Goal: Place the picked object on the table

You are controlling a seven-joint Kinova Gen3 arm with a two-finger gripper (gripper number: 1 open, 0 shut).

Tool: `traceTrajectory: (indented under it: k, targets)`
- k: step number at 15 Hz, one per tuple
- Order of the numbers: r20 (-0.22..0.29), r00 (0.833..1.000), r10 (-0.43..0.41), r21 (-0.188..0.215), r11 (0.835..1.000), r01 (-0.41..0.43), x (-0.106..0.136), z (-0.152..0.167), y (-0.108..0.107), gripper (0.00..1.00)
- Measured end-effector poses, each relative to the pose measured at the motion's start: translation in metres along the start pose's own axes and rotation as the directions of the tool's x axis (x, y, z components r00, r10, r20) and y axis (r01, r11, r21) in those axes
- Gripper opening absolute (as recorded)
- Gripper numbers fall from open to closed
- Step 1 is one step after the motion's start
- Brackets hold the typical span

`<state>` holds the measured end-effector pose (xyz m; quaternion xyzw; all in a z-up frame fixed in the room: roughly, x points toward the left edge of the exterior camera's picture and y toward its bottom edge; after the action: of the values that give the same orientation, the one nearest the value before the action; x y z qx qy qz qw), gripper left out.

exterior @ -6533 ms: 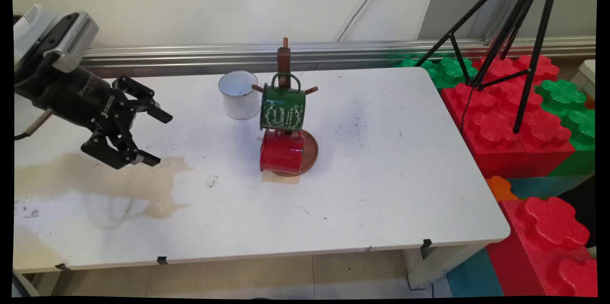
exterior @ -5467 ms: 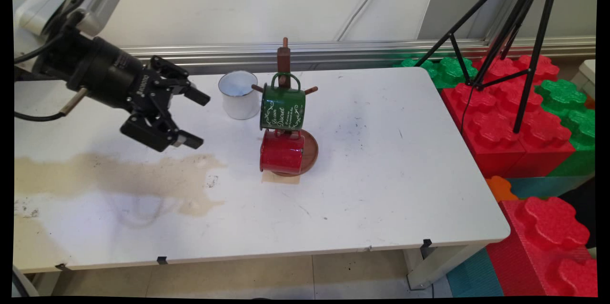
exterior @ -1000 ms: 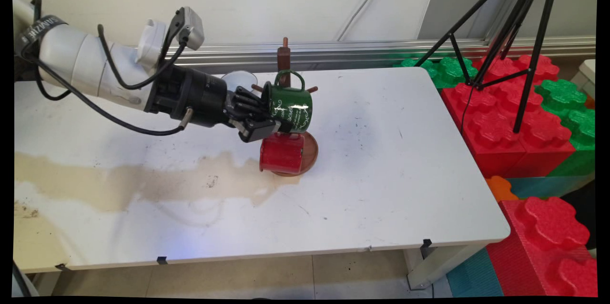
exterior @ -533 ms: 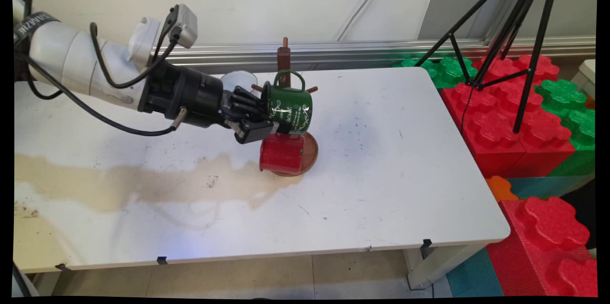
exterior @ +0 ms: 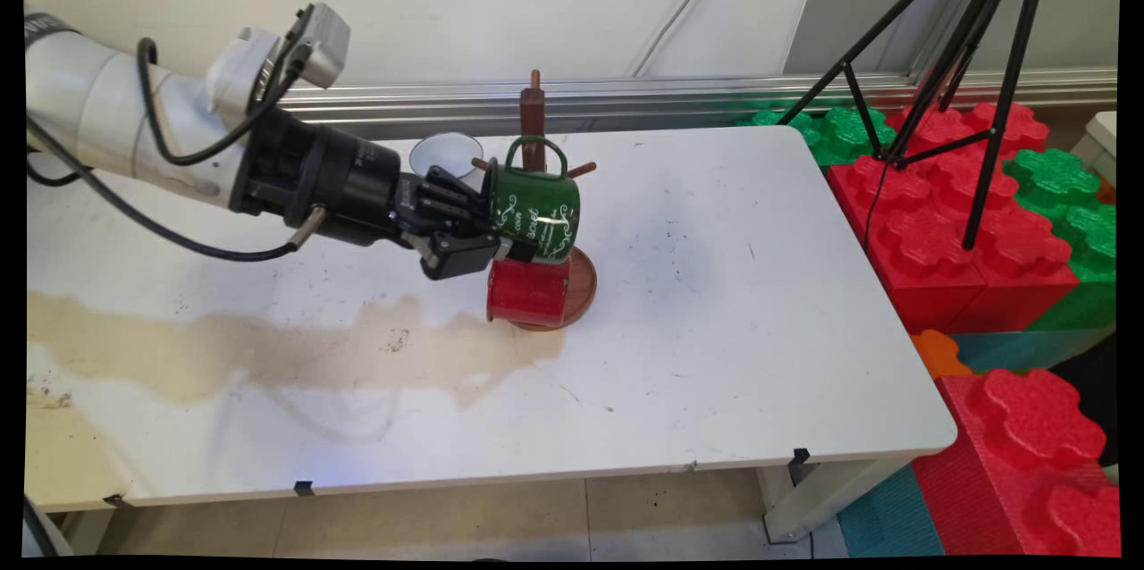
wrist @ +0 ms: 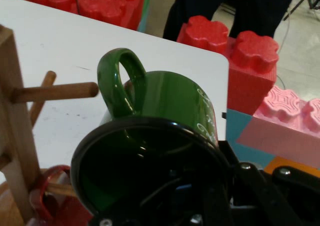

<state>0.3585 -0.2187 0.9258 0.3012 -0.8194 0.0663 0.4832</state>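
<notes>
gripping the dark green enamel mug with white lettering [exterior: 533,217] by its rim, the black pincer [exterior: 487,226] has pulled back leftward a bit since a moment ago. mug's handle looks just clear of the brown wooden mug tree [exterior: 533,119] peg, above the red mug [exterior: 527,289] on the white surface [exterior: 715,329].

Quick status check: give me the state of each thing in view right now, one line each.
gripper: shut on the green mug's rim.
green mug: lying sideways in the grip, handle up, its loop free of the wooden peg in the hand view.
red mug: hanging on a low peg, on its side.
white mug: upright on the table, behind the arm.
mug tree: upright.
table: arm's brownish shadow at left.
</notes>
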Motion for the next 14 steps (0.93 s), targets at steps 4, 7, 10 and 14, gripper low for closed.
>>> traceTrajectory:
  k: [4, 7, 10, 14]
  targets:
    - [0.040, 0.999, 0.028, -0.041, 0.999, -0.027, -0.002, -0.008, 0.013, 0.00]
    - [0.091, 0.991, 0.097, -0.062, 0.994, -0.092, -0.003, -0.014, 0.020, 0.00]
    - [0.157, 0.973, 0.167, -0.069, 0.985, -0.158, -0.004, -0.022, 0.023, 0.00]
    - [0.304, 0.918, 0.253, -0.048, 0.967, -0.250, -0.010, -0.044, 0.025, 0.00]
